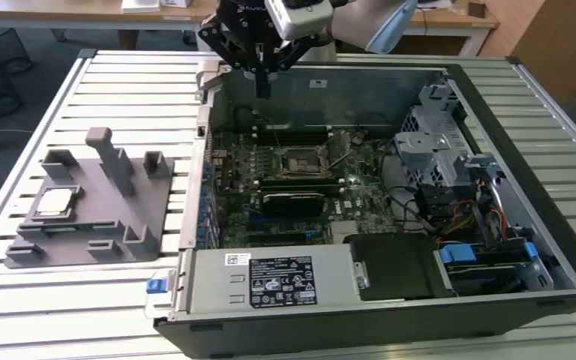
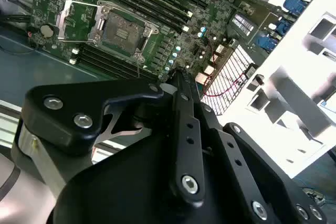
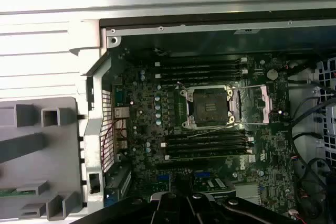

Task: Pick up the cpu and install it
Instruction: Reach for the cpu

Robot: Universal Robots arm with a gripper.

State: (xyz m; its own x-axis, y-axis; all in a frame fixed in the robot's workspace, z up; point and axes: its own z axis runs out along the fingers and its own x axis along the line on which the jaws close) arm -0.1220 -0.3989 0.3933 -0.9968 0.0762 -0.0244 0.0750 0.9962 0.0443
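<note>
The cpu (image 1: 56, 201), a small silver square chip, lies flat on the grey fixture plate (image 1: 118, 232) at the exterior view's left, outside the computer case. My gripper (image 1: 263, 94) hangs above the back wall of the open case, far from the cpu, its fingers pressed together and holding nothing. In the second wrist view the gripper (image 2: 176, 75) points toward the motherboard. The black socket (image 1: 298, 161) sits mid-board with nothing in it, and its metal frame (image 2: 79, 22) is swung open. The socket (image 3: 208, 107) also shows in the first wrist view.
The case walls (image 1: 204, 142) rise around the motherboard. A drive cage and cables (image 1: 448, 165) crowd the exterior view's right, and the power supply (image 1: 278, 281) fills the near side. Upright posts (image 1: 113, 161) stand on the fixture plate. Everything rests on a slatted metal table (image 1: 118, 82).
</note>
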